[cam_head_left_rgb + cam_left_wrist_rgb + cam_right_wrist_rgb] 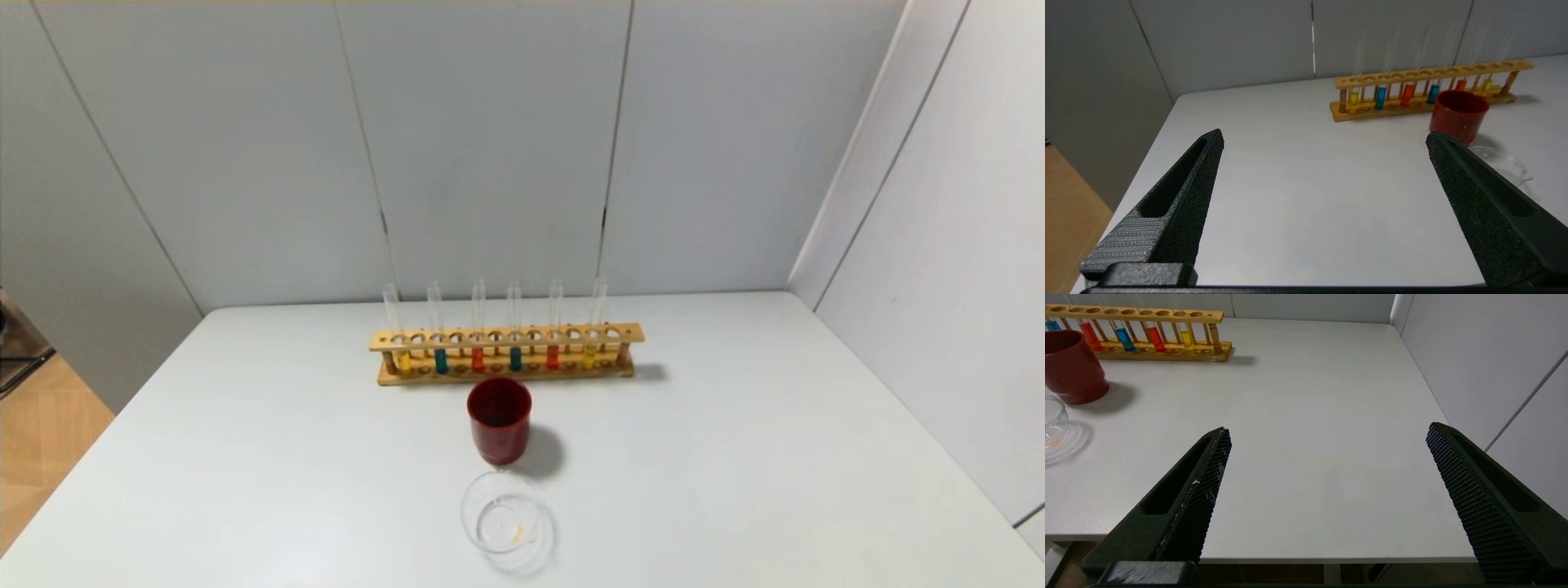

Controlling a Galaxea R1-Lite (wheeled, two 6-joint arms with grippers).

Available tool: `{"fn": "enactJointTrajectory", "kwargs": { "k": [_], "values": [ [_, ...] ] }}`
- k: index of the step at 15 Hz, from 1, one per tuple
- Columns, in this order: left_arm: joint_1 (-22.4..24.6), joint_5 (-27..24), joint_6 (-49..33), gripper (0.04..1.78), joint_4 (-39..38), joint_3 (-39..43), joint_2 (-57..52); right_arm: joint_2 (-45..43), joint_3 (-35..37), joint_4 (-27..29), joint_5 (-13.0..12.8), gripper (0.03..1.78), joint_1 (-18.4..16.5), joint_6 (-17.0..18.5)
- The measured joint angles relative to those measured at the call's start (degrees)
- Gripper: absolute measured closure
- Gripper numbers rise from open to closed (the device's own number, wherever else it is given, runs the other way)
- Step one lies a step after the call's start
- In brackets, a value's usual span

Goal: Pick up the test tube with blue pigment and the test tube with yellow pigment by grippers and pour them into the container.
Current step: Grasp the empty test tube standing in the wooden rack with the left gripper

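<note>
While both tools, left tool [1323, 139] and right tool [1327, 433], are hanging released over the table [735, 457], the container [500, 513] is sitting at 6 o'clock of the rack [506, 353]; blue tube [441, 359] and yellow tube [403, 359] are standing racked, looking fragile, slippery: grip upper glass.

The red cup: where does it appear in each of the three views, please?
Head view: red cup at centre, between the wooden rack behind and the glass dish in front.
Left wrist view: upper right, before the rack.
Right wrist view: upper-left edge.
Shared landmark: the rack.
</note>
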Motion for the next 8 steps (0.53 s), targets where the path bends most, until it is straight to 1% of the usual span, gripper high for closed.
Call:
{"fn": "enactJointTrajectory", "kwargs": {
  "k": [3,5,8],
  "values": [
    [0.0,-4.6,-0.3,0.07,8.1,-12.2,3.2,0.0,0.0,0.0,0.0,0.07,0.0,0.0],
    [-0.1,-6.5,-0.5,0.07,9.6,-19.5,8.5,0.0,0.0,0.0,0.0,0.07,0.0,0.0],
    [-0.1,-7.1,-0.5,0.07,9.8,-29.4,18.9,0.0,0.0,0.0,0.0,0.07,0.0,0.0]
  ]
}}
